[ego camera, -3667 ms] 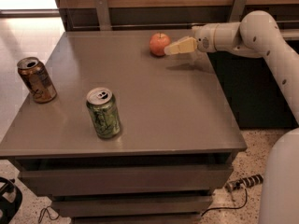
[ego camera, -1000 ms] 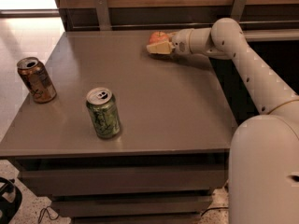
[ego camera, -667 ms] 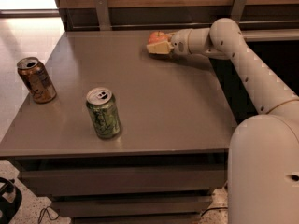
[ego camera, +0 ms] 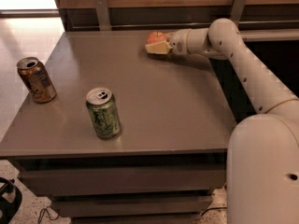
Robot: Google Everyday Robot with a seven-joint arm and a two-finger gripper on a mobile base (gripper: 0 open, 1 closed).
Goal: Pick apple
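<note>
The small orange-red apple (ego camera: 156, 35) sits at the far edge of the grey table (ego camera: 154, 106), right of the middle. My gripper (ego camera: 155, 45) reaches in from the right and is at the apple, covering its lower near side, so only the apple's top shows. The white arm (ego camera: 243, 59) stretches from the lower right across the table's right edge to it.
A green soda can (ego camera: 103, 113) stands near the table's front, left of centre. A brown-orange can (ego camera: 36, 80) stands at the left edge. A wooden wall with metal brackets (ego camera: 102, 10) runs just behind the table. Drawers sit below the tabletop.
Since 3.7 s ago my gripper has moved left up to the apple and now covers its near side. Over the last second almost nothing has moved.
</note>
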